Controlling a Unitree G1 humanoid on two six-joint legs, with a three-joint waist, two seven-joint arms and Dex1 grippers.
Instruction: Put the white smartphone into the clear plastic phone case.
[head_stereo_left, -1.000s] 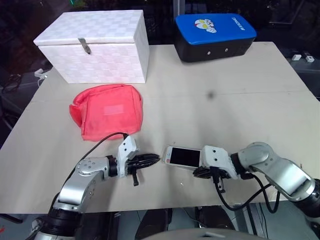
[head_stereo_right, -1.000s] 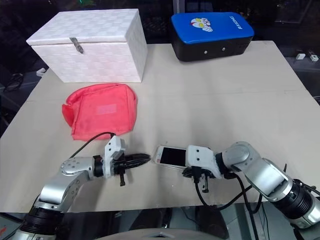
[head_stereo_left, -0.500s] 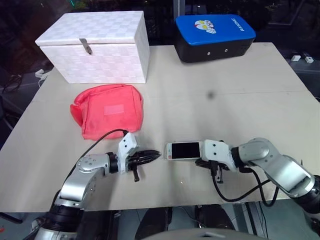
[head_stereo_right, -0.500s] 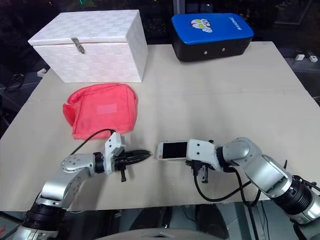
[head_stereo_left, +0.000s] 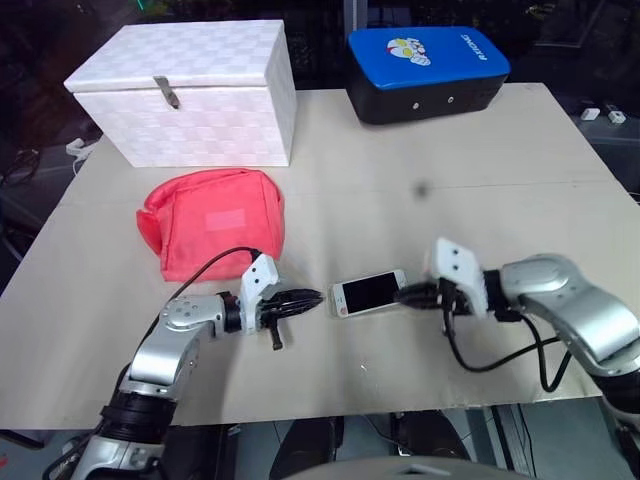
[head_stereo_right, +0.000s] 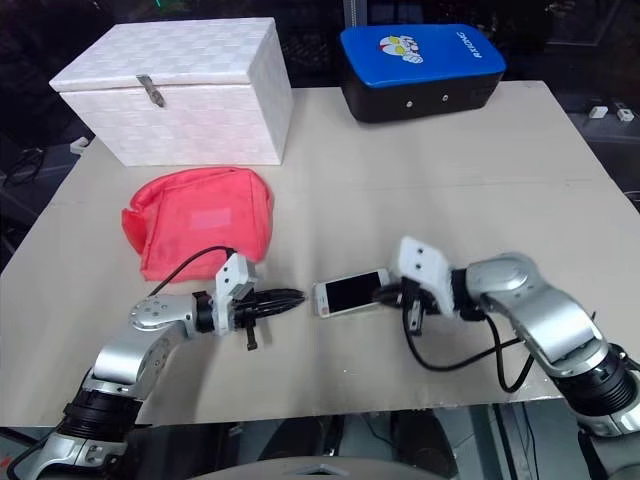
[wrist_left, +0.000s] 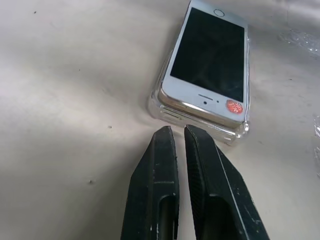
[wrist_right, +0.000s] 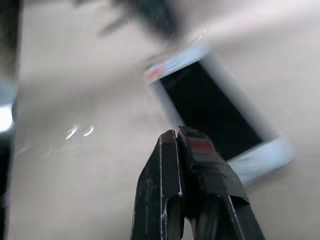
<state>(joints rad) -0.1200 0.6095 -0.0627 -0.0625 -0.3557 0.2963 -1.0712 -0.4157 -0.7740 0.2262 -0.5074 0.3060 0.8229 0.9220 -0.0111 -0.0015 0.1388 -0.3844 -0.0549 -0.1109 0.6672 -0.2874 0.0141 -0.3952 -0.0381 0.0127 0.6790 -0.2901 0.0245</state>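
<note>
**Phone seated in case between two tools**

Lay screen-up on the surface (head_stereo_left: 520, 200): white smartphone (head_stereo_left: 369, 292) in the clear plastic phone case (wrist_left: 165, 111), long axis running left to right. Left tool (head_stereo_left: 312, 297) nearly closed, empty, just beside the case end. Right tool (head_stereo_left: 404, 295) fully closed, empty, at the opposite end.

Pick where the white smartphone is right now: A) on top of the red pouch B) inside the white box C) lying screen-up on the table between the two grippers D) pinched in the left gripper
C: the white smartphone lies flat, screen up, on the table, with the shut left gripper just short of one end and the shut right gripper at the other.
</note>
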